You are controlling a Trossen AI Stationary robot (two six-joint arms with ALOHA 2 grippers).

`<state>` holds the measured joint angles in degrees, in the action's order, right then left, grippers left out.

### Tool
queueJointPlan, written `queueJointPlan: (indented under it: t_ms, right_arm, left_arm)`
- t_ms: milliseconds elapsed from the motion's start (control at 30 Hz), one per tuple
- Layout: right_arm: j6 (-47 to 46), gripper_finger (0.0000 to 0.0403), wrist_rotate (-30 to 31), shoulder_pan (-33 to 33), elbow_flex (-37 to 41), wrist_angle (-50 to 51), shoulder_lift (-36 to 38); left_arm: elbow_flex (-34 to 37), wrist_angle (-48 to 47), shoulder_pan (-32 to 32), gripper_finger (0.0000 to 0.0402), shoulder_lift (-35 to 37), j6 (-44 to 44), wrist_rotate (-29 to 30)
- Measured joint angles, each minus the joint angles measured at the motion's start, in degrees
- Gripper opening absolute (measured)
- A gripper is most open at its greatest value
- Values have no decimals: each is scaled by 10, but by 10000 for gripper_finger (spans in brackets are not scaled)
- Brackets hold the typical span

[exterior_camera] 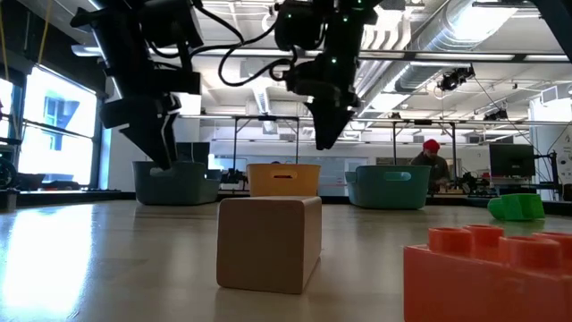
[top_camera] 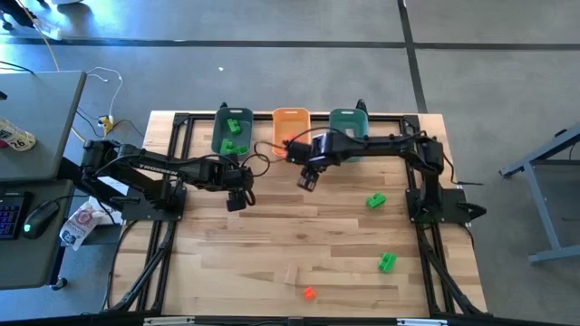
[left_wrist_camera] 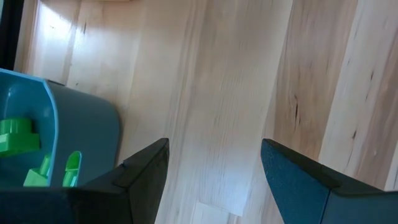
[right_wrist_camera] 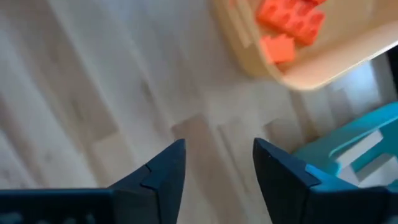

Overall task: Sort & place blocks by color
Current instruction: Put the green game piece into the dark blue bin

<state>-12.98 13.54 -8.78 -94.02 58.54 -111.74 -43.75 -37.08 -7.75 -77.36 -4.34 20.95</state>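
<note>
Both grippers hang open and empty above the table in front of the bins. My left gripper (top_camera: 237,201) (left_wrist_camera: 214,152) is near the left teal bin (top_camera: 233,133), which holds green blocks (left_wrist_camera: 15,134). My right gripper (top_camera: 306,181) (right_wrist_camera: 217,155) is just in front of the orange bin (top_camera: 290,125), which holds red-orange blocks (right_wrist_camera: 292,22). On the table lie two green blocks (top_camera: 376,201) (top_camera: 387,263), a red-orange block (top_camera: 309,292) (exterior_camera: 487,273) and a tan block (top_camera: 292,273) (exterior_camera: 268,241), each flat on the wood.
A second teal bin (top_camera: 347,127) (exterior_camera: 389,186) stands to the right of the orange one along the far edge. Black frame rails run along the table's left and right sides. A person in a red cap (exterior_camera: 432,161) is in the room behind.
</note>
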Motion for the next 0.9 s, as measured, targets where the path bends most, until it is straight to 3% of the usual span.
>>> queueJointPlan:
  t_ms: [267,467,900]
  right_arm:
    - [-28,163,7,44,0,81,0]
    - [-65,163,62,74,0,177,0]
    - [-86,162,109,125,0,298,0]
  left_arm:
    - [0,5,0,241,0,0,-2]
    - [0,6,0,241,0,0,-4]
    - [0,17,0,241,0,0,-4]
